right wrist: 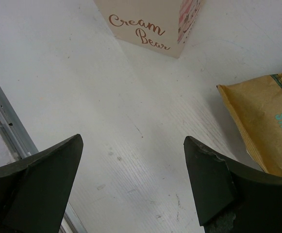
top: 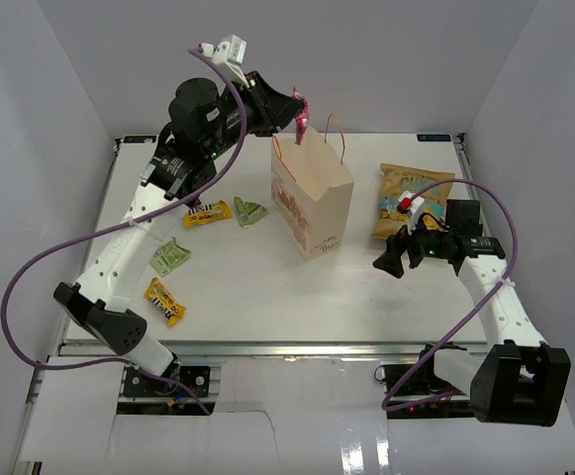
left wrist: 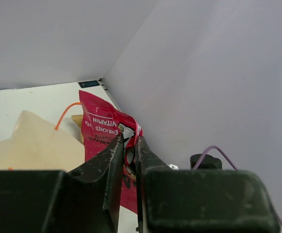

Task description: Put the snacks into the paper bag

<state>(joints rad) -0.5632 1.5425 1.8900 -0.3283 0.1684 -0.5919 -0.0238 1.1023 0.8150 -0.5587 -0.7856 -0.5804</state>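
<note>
The cream paper bag (top: 312, 198) stands upright mid-table, its orange handles up. My left gripper (top: 300, 107) hovers just above the bag's far-left rim, shut on a pink candy wrapper (top: 300, 119). In the left wrist view the pink wrapper (left wrist: 99, 128) is pinched between the fingers of the left gripper (left wrist: 129, 141), with the bag (left wrist: 29, 143) below. My right gripper (top: 386, 255) is open and empty, low over the table between the bag and the yellow crisp packet (top: 413, 198). The right wrist view shows the right gripper (right wrist: 133, 145), the bag's corner (right wrist: 150, 24) and the crisp packet (right wrist: 264, 126).
Left of the bag lie a yellow wrapper (top: 208, 213), two green wrappers (top: 249, 211) (top: 170, 259) and an orange one (top: 164, 301). White walls close in the table on three sides. A metal rail (top: 267, 348) runs along the near edge.
</note>
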